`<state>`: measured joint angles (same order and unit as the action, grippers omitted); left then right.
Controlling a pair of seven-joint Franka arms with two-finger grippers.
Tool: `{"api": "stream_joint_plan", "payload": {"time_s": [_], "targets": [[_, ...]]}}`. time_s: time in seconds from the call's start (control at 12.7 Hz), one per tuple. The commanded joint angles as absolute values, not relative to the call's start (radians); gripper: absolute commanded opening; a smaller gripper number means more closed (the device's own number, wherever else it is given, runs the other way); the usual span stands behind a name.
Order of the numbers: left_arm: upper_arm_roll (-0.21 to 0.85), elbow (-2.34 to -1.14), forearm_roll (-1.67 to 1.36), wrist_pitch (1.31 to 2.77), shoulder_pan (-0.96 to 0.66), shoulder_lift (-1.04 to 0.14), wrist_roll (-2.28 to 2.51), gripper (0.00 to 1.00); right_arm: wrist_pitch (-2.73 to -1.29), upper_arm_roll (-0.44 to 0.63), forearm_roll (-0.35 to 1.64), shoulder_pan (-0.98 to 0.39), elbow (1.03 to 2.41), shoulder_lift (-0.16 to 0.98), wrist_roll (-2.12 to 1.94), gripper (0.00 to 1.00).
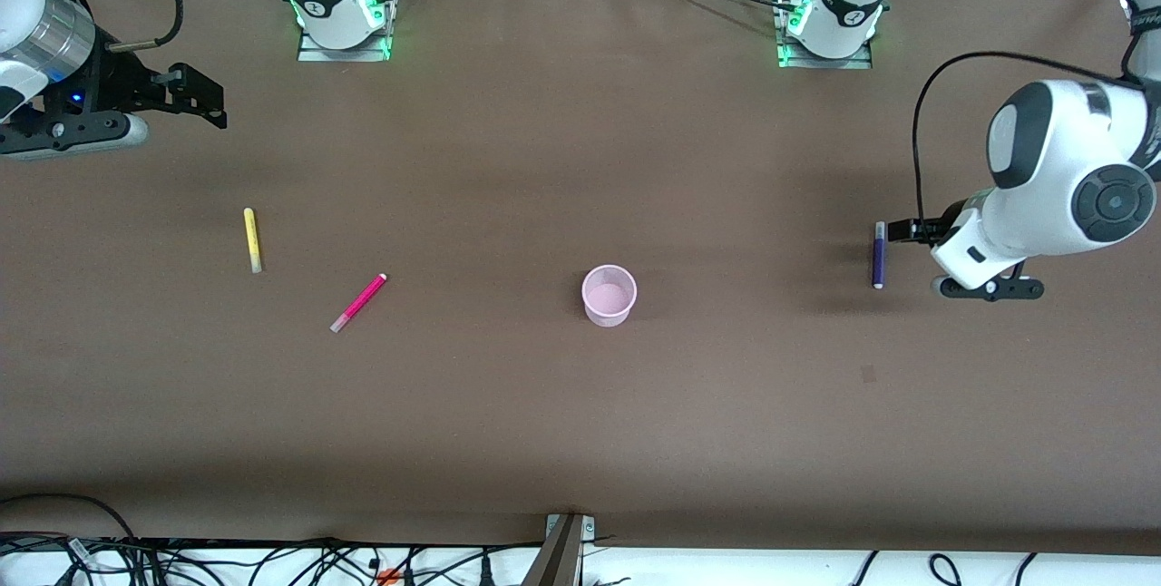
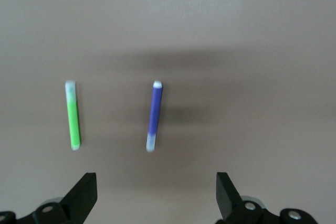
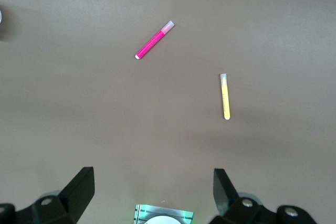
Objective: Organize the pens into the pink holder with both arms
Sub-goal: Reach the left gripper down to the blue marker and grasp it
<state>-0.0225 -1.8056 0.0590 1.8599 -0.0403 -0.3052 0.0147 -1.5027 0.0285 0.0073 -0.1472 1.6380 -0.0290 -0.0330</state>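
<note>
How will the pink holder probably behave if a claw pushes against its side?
The pink holder looks thin-walled and translucent, and nothing shows inside it, so it is probably light and would slide or tip easily under a side push. It stands upright on a narrow round base with nothing beside it for support. Its thin wall may also flex if squeezed.

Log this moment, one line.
left gripper: open over purple pen, green pen beside | right gripper: open, waiting | yellow pen, pink pen: on table | pink holder: empty
</note>
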Motion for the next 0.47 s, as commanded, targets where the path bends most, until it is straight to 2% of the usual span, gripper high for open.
{"api": "stream_joint_plan", "payload": {"time_s": [0.0, 0.16, 0.39], "targets": [[-0.018, -1.944, 0.074, 2.071, 0.0, -0.302, -0.066, 1.0, -1.483, 0.028, -0.002, -0.15, 1.621, -0.026, -0.035, 1.0], [-0.018, -2.037, 0.075, 2.248, 0.026, -0.319, -0.113, 1.0, -1.483, 0.028, -0.002, -0.15, 1.621, -0.026, -0.035, 1.0], [-0.017, -2.057, 0.075, 2.316, 0.04, -0.363, -0.127, 1.0, -1.485, 0.028, -0.002, -0.15, 1.621, -0.026, -0.034, 1.0]]}}
